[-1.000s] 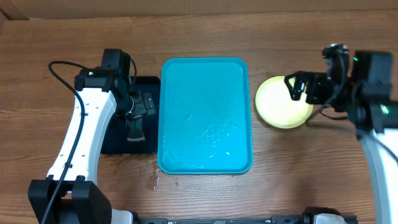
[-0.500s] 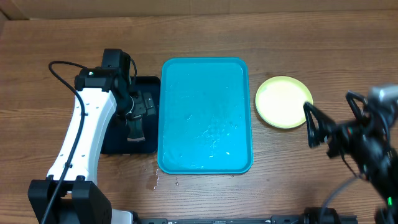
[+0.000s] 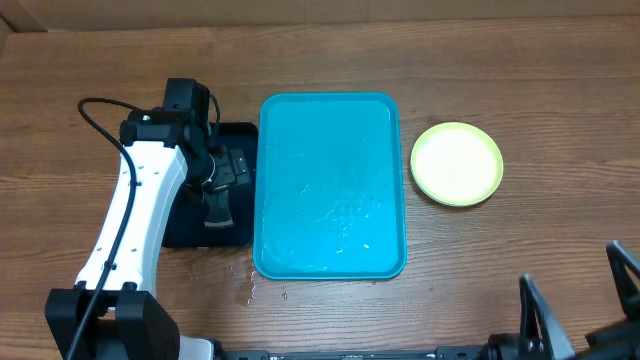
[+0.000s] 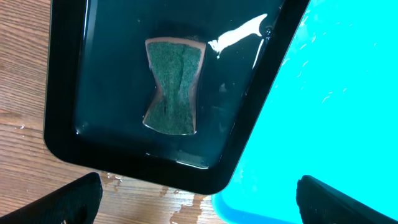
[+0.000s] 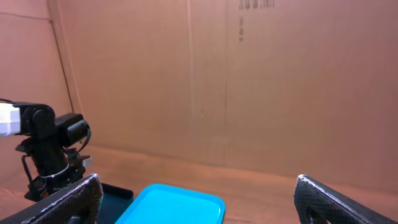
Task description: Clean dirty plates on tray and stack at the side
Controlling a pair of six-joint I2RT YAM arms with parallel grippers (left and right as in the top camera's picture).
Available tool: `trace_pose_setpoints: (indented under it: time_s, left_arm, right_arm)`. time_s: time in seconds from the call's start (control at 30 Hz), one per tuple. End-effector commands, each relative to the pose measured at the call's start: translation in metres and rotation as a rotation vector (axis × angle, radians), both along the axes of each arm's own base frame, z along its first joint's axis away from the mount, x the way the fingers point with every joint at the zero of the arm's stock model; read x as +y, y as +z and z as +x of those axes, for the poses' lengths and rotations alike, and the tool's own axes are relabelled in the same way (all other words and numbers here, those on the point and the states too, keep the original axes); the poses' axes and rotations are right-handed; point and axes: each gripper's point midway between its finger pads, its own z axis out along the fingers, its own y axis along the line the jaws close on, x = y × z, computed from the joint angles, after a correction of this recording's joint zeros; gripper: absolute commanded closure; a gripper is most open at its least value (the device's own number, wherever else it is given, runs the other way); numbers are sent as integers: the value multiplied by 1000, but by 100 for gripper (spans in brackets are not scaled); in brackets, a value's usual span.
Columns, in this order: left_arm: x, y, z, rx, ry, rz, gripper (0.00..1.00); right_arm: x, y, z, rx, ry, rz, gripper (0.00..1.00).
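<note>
The turquoise tray [image 3: 330, 185] lies mid-table, wet and with no plates on it; it also shows in the left wrist view [image 4: 323, 112] and the right wrist view [image 5: 171, 202]. A lime-yellow plate [image 3: 456, 164] with a pale centre sits on the table right of the tray; I cannot tell whether other plates lie under it. No blue plate shows. My left gripper [image 3: 217, 200] hangs open and empty over the black tray [image 3: 185, 225], its fingertips [image 4: 74, 199] wide apart. My right gripper [image 3: 575, 285] is open and empty at the front right, well clear of the plate.
A green sponge [image 4: 176, 86] lies in water in the black tray [image 4: 68, 93]. Water drops wet the wood by the tray's front left corner [image 3: 250, 290]. A cardboard wall [image 5: 217, 74] stands behind the table.
My right arm has pulled back from the lime-yellow plate to the front right corner, leaving the plate on the table. The left arm has not moved.
</note>
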Motion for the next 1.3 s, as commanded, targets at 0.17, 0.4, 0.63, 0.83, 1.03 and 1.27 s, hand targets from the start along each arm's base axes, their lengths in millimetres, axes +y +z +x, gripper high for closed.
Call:
trace_pose_setpoints:
  time_s: [0.17, 0.4, 0.63, 0.83, 1.03, 1.27]
  left_arm:
    - [-3, 1, 3, -6, 17, -13, 0]
    - [-3, 1, 3, -6, 17, -13, 0]
    - [-3, 1, 3, -6, 17, -13, 0]
    - [-3, 1, 3, -6, 18, -13, 0]
    - [-3, 1, 3, -6, 17, -13, 0]
    - [-3, 1, 3, -6, 17, -13, 0]
  right_arm:
    - [-1, -43, 2, 24, -5, -3, 0]
    - [-1, -75, 21, -44, -6, -2, 0]
    - [1, -39, 49, -367, 5, 6, 0]
    - [2, -70, 79, -488, 12, 30, 0]
    - [-2, -127, 110, -382, -5, 70, 0]
    - [-28, -177, 136, -251, -146, 177, 0]
